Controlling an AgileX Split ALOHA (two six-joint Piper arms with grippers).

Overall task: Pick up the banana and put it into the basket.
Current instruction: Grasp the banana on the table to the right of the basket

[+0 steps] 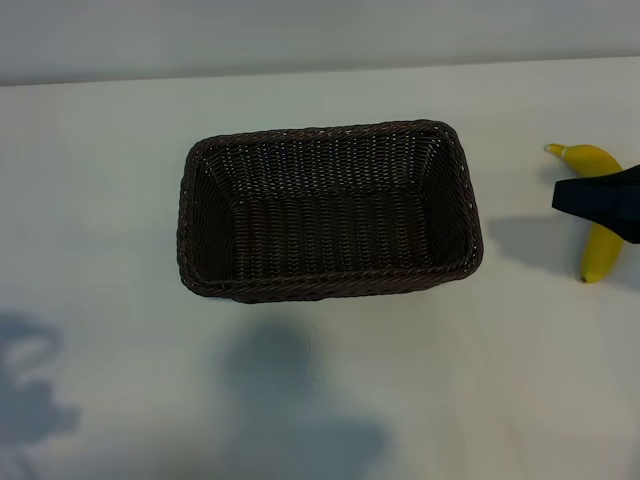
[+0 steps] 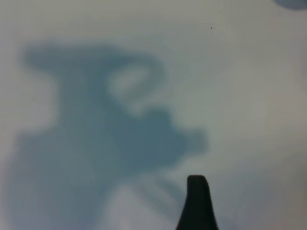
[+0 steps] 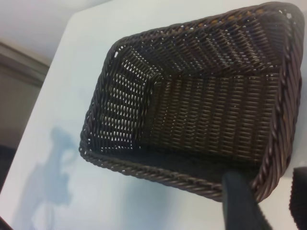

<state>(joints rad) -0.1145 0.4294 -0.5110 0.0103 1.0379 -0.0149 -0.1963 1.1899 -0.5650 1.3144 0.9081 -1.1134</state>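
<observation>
The yellow banana (image 1: 598,255) lies on the white table at the far right, to the right of the basket. Its middle is covered by my right gripper (image 1: 600,205), a black shape hovering over it. The dark brown woven basket (image 1: 320,285) stands in the middle of the table with nothing inside. In the right wrist view the right gripper (image 3: 267,176) is open; between its dark fingers (image 3: 240,201) I see only the basket rim (image 3: 144,167) and table, no banana. The left wrist view shows one dark finger (image 2: 197,201) of the left gripper above bare table.
The white table (image 1: 100,200) runs to a pale wall at the back. Arm shadows fall on it in front of the basket and at the front left. In the right wrist view the table's edge (image 3: 57,48) shows beyond the basket.
</observation>
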